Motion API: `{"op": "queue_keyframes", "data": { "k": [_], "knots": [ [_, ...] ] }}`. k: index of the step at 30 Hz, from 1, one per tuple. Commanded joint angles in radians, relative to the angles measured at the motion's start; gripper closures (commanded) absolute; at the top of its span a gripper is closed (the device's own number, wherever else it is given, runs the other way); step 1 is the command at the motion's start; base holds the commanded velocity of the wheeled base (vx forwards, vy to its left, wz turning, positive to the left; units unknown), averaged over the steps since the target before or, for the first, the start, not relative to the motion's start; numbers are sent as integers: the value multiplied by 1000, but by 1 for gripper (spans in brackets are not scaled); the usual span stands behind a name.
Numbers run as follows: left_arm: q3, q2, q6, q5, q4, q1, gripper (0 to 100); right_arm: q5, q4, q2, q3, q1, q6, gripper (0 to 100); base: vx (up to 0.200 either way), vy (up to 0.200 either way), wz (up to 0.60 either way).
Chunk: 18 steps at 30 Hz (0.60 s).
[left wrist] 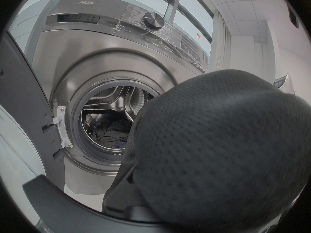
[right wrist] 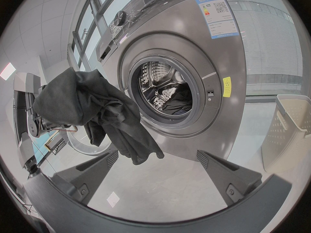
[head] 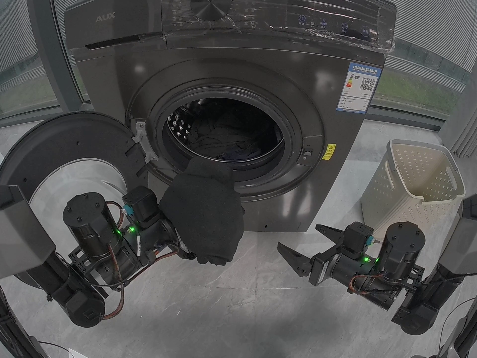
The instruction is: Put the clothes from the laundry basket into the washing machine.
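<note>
Some clothes (head: pixel 226 135) (dark) in washing machine (head: pixel 308 90)

The left arm (head: pixel 94 224) and right arm (head: pixel 405 254) are black, with round motor housings, green lights and brown cables; the right gripper (head: pixel 298 236) has wedge-shaped fingers (right wrist: pixel 226 175) with screws.

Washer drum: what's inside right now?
A heap of dark clothes lies on the drum floor, against the perforated steel wall. How many items cannot be told. In the head view the black garment hanging in front covers the opening's lower edge.
</note>
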Motion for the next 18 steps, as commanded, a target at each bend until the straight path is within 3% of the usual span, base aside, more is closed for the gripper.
{"op": "queue_keyframes", "data": {
  "k": [1,12,18],
  "knots": [
    [5,13,2,0,-6,-2,100,-1,-1,2,1,-3,1,0,200,0,0],
    [-9,36,7,0,-6,-25,100,-1,-1,-1,-8,20,-1,0,200,0,0],
    [-66,113,10,-2,-4,-73,100,-2,-1,-2,-9,59,1,0,0,0,0]
  ]
}}
